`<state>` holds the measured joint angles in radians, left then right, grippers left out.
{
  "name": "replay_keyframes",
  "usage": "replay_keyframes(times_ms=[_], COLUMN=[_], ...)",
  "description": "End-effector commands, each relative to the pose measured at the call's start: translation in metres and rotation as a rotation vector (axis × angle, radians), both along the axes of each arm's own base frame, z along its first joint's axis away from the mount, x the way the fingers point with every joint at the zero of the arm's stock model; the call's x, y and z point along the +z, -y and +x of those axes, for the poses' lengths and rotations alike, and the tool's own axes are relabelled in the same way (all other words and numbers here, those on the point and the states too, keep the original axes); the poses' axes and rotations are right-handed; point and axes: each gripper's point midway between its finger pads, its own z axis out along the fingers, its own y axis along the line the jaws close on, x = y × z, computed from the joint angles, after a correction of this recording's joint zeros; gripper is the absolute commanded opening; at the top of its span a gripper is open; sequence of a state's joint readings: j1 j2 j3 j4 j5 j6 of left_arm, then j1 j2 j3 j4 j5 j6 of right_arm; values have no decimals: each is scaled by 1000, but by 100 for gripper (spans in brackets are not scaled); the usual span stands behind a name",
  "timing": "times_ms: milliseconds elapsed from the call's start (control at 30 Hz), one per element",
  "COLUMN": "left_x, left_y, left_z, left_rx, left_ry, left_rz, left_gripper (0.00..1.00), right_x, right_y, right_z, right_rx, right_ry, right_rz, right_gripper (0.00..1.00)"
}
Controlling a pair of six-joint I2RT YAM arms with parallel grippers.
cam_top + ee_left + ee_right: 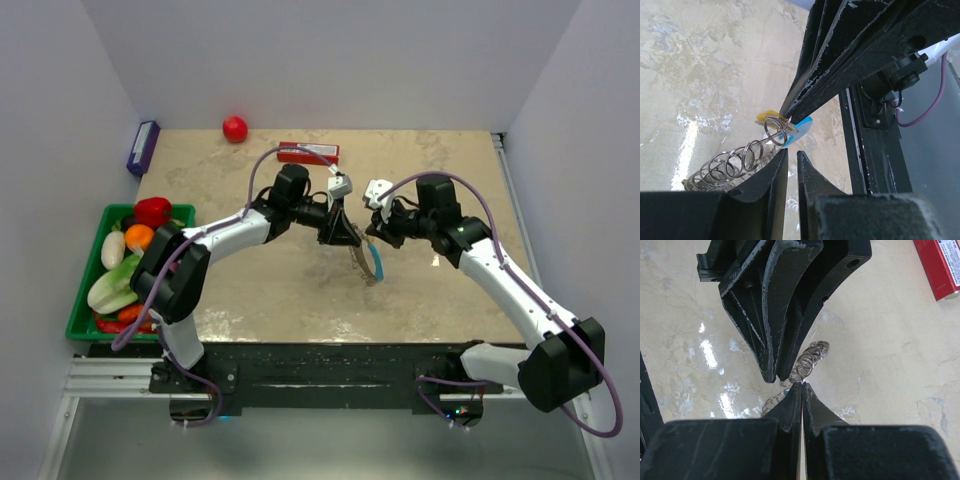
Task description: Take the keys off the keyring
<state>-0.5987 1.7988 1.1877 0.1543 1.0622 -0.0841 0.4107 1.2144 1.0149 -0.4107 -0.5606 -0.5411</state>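
The right gripper (803, 385) is clenched tight on one end of the keyring (735, 165), a floppy chain of silvery linked metal rings with a light-blue curved piece. It holds that end above the beige marbled table (270, 295) near its middle, and the rest hangs down in the air. The tiny brass-yellow key (765, 116) pokes out just beside the right fingertips, at the pinched end. The left gripper (791, 152) meets it tip to tip, jaws parted by a narrow slit with nothing between them. A flat red rectangular box (308, 153) and a red ball (235, 128) lie well apart at the far edge.
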Motion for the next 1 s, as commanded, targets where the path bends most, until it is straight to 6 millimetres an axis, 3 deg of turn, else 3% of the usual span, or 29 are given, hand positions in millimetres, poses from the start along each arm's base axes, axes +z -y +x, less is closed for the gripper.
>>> replay_keyframes(times_ms=[0,433,733,967], left_x=[16,35,31,23], left_y=[2,6,9,10], left_z=[2,11,13,7], left_rx=[-12,9,7,-20], left_ry=[57,93,82,63], left_rz=[-34,-57,-52,-48], left_gripper=[21,46,49,43], right_x=[29,19,18,20], right_y=[-2,-4,-4,-3], right_z=[9,3,1,2], right_rx=[-12,17,22,13], right_ry=[92,66,65,73], right_rz=[45,42,45,48], right_gripper=[0,0,0,0])
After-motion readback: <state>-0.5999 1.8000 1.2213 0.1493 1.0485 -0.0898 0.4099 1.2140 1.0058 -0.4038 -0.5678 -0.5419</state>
